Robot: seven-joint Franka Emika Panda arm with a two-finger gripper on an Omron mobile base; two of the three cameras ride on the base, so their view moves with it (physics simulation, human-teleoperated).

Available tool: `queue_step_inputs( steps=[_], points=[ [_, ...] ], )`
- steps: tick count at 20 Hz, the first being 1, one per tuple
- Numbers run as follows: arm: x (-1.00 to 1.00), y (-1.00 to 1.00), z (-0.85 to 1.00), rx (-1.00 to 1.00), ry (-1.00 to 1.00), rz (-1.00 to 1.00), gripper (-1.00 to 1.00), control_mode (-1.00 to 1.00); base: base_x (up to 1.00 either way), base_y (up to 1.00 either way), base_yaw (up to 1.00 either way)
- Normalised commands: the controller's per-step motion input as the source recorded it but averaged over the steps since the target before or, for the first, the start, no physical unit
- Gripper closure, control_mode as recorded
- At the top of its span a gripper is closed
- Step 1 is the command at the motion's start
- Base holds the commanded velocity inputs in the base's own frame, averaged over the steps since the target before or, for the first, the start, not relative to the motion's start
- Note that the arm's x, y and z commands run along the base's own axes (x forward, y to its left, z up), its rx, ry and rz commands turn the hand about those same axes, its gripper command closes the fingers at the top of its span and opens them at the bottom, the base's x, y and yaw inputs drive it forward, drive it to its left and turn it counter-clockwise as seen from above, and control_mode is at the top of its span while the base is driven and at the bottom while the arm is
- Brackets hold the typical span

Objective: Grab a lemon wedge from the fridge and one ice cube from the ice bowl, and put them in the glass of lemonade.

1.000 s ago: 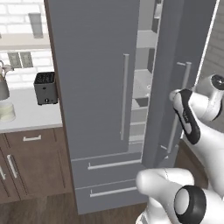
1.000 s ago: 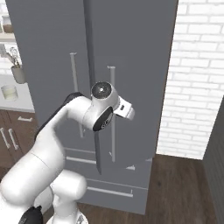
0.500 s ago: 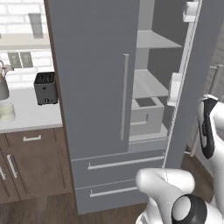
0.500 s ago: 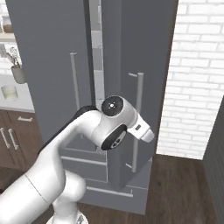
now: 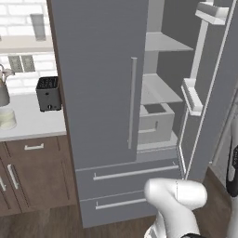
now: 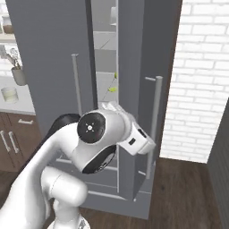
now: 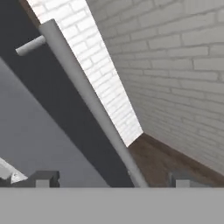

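Note:
The grey fridge (image 5: 97, 93) has its right door (image 5: 211, 93) swung wide open, with shelves and a white bin bared inside. Through the door gap, a tiny yellow-green lemon wedge (image 6: 112, 89) lies on a fridge shelf. My gripper (image 7: 111, 180) is open, its fingertips (image 7: 41, 179) straddling the silver door handle (image 7: 87, 100) without closing on it. The same handle (image 6: 156, 116) stands just right of my hand. The glass of lemonade (image 5: 7, 118) sits on the counter at far left. The ice bowl and ice cubes are out of view.
A black toaster (image 5: 48, 93) stands on the white counter (image 5: 32, 123) over brown cabinets. A grey utensil cup (image 6: 18, 74) sits there too. A white brick wall (image 6: 201, 76) bounds the right, close to the open door.
The right fridge door has swung from barely ajar to wide open. My hand moved right and outward along with its handle.

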Motion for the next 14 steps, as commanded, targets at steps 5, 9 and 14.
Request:
queue_step_inputs(
  steps=[5,9,14],
  points=[
    [-0.37,0.53,0.53,-0.10,-0.08,0.04,-1.00,-1.00,0.00,0.00,0.00],
    [0.55,0.97,0.41,-0.24,0.11,0.00,-1.00,-1.00,0.00,0.00,0.00],
    [0.30,1.00,0.54,-0.27,0.24,-0.03,-1.00,-1.00,0.00,0.00,0.00]
  ],
)
